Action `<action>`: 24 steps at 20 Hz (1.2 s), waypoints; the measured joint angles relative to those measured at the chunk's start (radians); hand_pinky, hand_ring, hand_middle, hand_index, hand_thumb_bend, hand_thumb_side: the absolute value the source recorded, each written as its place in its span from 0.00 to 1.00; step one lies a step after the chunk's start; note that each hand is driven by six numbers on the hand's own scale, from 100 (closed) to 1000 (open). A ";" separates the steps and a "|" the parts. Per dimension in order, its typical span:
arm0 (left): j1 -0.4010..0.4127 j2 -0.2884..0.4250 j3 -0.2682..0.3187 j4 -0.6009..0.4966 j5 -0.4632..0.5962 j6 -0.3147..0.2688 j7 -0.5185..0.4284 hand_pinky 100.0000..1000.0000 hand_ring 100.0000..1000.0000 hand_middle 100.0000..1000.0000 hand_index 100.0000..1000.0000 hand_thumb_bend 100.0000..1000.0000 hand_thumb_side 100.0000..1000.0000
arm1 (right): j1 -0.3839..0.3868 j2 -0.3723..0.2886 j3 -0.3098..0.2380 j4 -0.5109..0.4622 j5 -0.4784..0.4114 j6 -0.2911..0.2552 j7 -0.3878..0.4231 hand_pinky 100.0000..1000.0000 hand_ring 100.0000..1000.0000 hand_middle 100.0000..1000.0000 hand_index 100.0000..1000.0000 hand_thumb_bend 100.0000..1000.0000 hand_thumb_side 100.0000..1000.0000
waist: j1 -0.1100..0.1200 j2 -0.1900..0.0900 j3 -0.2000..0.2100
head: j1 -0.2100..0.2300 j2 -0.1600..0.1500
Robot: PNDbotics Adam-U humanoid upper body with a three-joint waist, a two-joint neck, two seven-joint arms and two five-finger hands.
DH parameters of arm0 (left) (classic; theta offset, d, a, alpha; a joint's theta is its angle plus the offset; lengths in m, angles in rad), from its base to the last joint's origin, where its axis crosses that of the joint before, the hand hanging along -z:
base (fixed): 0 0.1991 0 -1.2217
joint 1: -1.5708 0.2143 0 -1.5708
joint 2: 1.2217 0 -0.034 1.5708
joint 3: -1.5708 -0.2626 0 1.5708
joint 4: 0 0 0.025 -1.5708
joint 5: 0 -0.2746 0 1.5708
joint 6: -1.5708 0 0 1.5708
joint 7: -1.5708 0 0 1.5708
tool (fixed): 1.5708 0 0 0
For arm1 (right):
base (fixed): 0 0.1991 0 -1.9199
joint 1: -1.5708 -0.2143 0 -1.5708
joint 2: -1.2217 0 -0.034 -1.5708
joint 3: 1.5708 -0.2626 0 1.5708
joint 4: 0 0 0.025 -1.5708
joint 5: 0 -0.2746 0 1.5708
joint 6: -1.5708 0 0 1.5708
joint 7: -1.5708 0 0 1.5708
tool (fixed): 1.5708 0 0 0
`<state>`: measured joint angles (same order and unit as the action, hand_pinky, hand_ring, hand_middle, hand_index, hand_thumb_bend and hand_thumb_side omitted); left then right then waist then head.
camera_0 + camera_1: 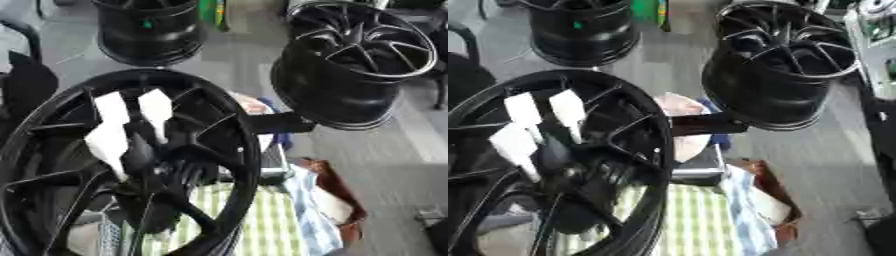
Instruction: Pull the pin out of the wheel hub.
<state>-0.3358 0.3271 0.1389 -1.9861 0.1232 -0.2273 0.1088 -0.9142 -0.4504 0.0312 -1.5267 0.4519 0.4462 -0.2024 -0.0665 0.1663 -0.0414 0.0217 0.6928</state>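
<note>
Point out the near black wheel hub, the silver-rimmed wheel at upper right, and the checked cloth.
near wheel hub (pixel 248 145): left eye view, right rim.
silver-rimmed wheel (pixel 346 107): left eye view, outer barrel.
checked cloth (pixel 262 220): left eye view, green-striped middle.

We only see our left hand: black body, glossy, edges hard to trace in the blur. Fingers carry flat white covers, oblong with squared ends, black showing between them. Any finer detail on it is too blurred to tell.
</note>
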 measured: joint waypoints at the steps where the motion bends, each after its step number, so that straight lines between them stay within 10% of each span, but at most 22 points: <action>1: 0.000 -0.001 0.000 0.000 0.000 0.000 0.000 0.84 0.93 0.81 0.84 0.15 0.48 | 0.000 0.002 0.000 0.000 0.000 0.000 0.000 0.72 0.69 0.54 0.72 0.00 0.46 | 0.000 0.000 0.001 | 0.000 0.000; 16: 0.000 -0.003 0.000 0.000 -0.009 -0.010 0.002 0.83 0.93 0.81 0.84 0.16 0.47 | -0.045 0.007 0.025 0.017 0.024 0.004 0.048 0.73 0.71 0.57 0.74 0.00 0.44 | -0.007 0.000 0.011 | -0.003 -0.001; 24: 0.000 -0.003 -0.001 0.000 -0.009 -0.012 -0.001 0.83 0.93 0.81 0.84 0.16 0.47 | -0.227 0.011 0.183 0.177 0.098 -0.011 0.164 0.79 0.78 0.67 0.80 0.00 0.50 | -0.019 -0.004 0.022 | -0.016 -0.009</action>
<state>-0.3359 0.3245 0.1382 -1.9861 0.1146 -0.2397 0.1076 -1.1415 -0.4392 0.2147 -1.3496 0.5495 0.4354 -0.0381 -0.0860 0.1626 -0.0190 0.0058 0.6840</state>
